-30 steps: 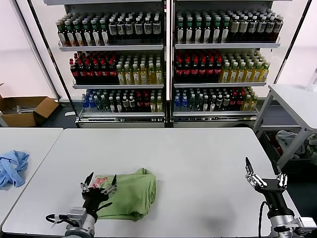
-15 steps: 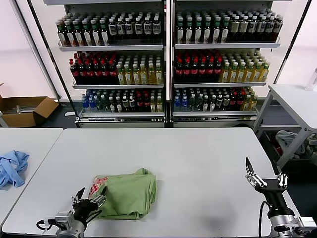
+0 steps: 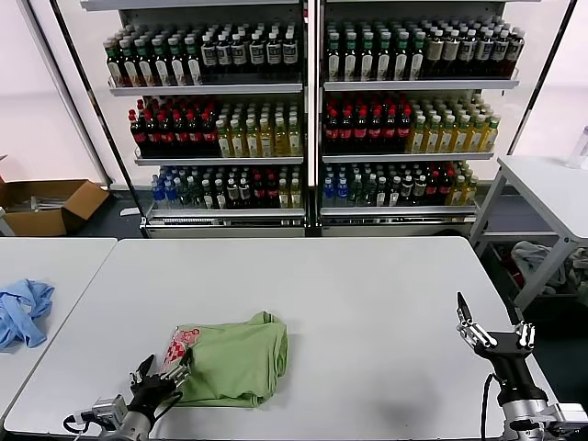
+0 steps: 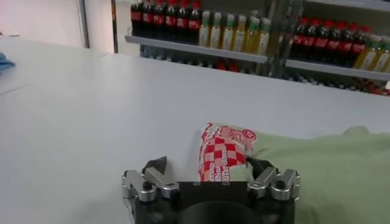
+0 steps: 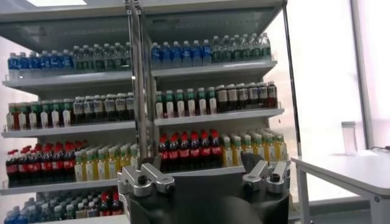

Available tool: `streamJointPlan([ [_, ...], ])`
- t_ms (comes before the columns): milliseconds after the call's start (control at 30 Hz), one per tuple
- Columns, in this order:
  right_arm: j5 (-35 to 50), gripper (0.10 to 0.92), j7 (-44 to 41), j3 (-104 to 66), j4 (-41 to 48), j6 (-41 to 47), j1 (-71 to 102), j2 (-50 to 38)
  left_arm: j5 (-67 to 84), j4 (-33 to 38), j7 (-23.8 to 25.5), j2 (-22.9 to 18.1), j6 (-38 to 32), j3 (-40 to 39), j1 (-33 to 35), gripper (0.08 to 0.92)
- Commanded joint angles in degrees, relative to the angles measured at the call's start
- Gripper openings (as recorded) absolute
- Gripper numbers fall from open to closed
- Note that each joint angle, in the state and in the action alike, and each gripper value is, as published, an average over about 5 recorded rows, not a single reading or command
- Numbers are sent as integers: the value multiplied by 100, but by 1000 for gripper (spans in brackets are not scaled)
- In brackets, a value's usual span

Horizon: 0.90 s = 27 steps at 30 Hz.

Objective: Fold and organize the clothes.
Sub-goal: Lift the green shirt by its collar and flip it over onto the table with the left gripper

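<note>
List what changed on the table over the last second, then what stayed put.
The left gripper, open, drew back from on top of the green shirt toward the table's near edge, and now sits astride the shirt's logo corner, holding nothing. The shirt shifted very slightly. The right gripper stayed open and raised at the table's right edge; the blue cloth on the side table did not move.

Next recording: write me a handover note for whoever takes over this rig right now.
Left claw: open, empty, low at the table's near edge, astride the shirt's logo end.
Right claw: open, empty, raised by the table's right edge, parked.
Shirt: green, folded into a compact bundle on the near left of the table, red-and-white logo showing.
Done: folding looks largely finished.
Left: tidy the bundle or place it, if needed.
</note>
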State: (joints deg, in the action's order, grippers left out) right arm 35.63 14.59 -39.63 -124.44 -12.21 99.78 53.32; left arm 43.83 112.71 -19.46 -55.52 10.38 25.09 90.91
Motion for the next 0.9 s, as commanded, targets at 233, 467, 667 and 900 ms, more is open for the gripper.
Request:
streamJointPlan([
  [233,3,823,-3,15,13,-2,-24,1,-211,-214,288,-74,-656,-243,105,689],
  [467,-1,823,-7,29,13,-5,-30,16,-458,-180,226,-59,-860,-322,106,489],
  [667,-16,823,-5,49,-13,13,-53,27,-498,178,53,46,-887,-200,35,316],
  [900,-23,823,-2,52,-48,38,-92,19,-204,833,-107,491,-570,615,-60,163],
])
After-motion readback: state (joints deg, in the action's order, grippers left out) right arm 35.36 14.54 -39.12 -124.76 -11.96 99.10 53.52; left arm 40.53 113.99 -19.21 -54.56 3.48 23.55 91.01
